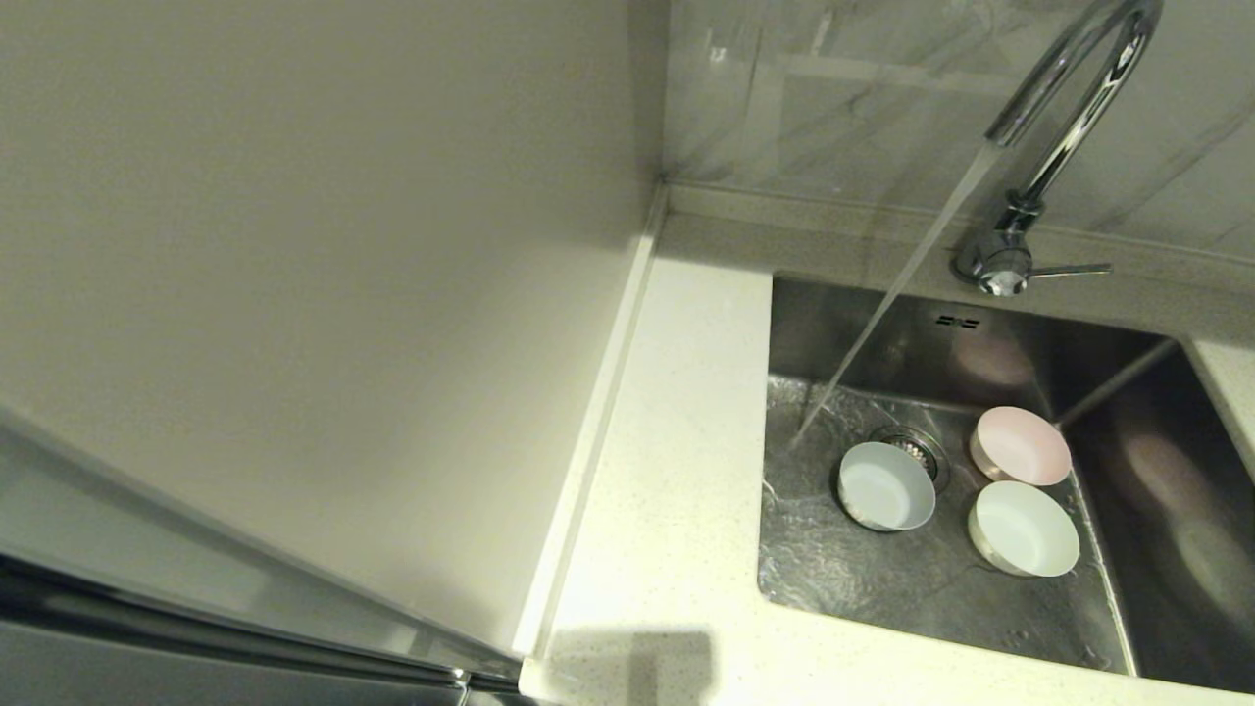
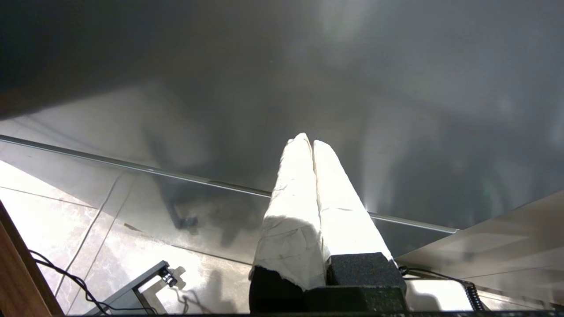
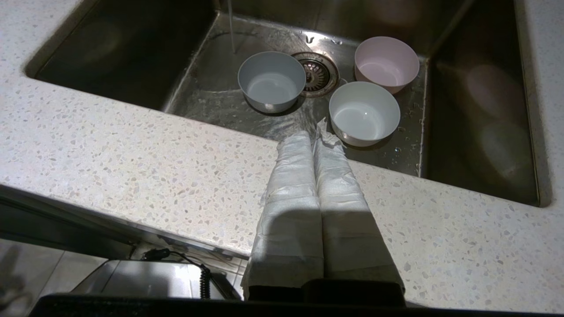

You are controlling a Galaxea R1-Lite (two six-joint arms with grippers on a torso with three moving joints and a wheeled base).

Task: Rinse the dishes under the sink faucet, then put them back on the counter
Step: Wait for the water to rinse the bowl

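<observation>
Three bowls sit upright on the floor of the steel sink (image 1: 882, 579): a pale blue bowl (image 1: 884, 486) beside the drain strainer (image 1: 915, 448), a pale pink bowl (image 1: 1022, 446) behind it to the right, and a mint-white bowl (image 1: 1024, 529) nearest the front. Water runs from the chrome faucet (image 1: 1064, 118) and lands left of the blue bowl (image 3: 271, 81). My right gripper (image 3: 312, 140) is shut and empty, hovering over the counter's (image 3: 132, 154) front strip, just short of the mint-white bowl (image 3: 364, 112). My left gripper (image 2: 307, 141) is shut, away from the sink, facing a grey panel.
The speckled counter (image 1: 667, 471) runs left of the sink, bounded by a plain off-white vertical panel (image 1: 314, 255). The faucet's lever (image 1: 1071, 269) points right. A marbled backsplash stands behind. Neither arm shows in the head view.
</observation>
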